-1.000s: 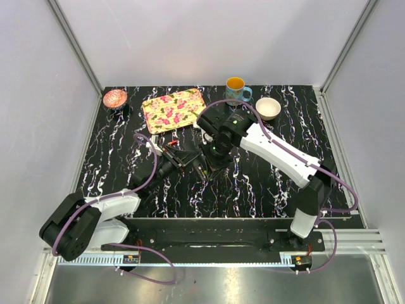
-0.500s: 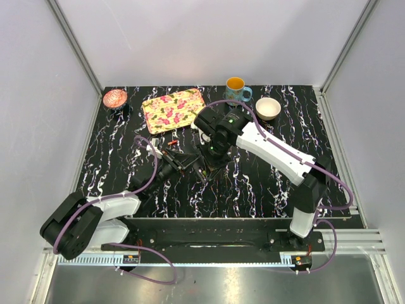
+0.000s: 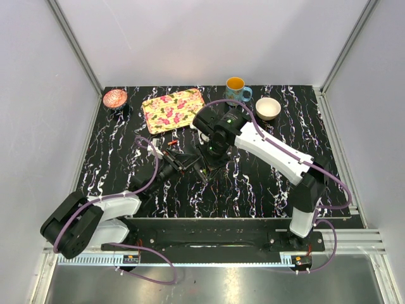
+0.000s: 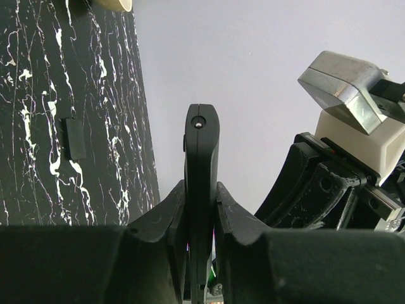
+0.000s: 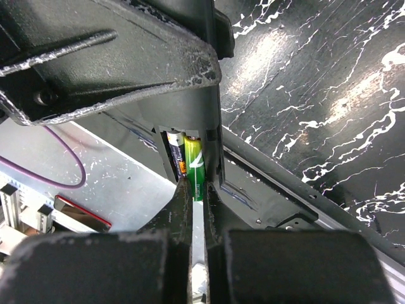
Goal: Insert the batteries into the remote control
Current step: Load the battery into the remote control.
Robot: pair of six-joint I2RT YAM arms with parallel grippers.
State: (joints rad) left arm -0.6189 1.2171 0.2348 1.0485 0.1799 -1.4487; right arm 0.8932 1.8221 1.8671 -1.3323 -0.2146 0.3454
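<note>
My left gripper [image 4: 201, 197] is shut on the black remote control [image 4: 201, 149] and holds it edge-on above the table; in the top view this gripper [image 3: 188, 163] is left of centre. My right gripper [image 5: 197, 190] is shut on a green-yellow battery [image 5: 195, 166], whose far end sits in the remote's open compartment [image 5: 209, 136] beside a dark battery [image 5: 175, 157]. In the top view the right gripper [image 3: 210, 154] meets the left one. A red battery [image 3: 172, 143] lies on the table just beyond them. Other batteries are not in view.
A small black cover piece [image 4: 76, 138] lies on the table. A floral tray [image 3: 174, 109], an orange-filled mug [image 3: 236, 86], a white bowl [image 3: 267, 108] and a pink bowl [image 3: 115, 98] stand along the back. The right arm's body [image 4: 354, 145] is close by the remote.
Both grippers have stayed almost in place, sinking slightly. The right arm's wrist has swung a little left. Both grips are unchanged.
</note>
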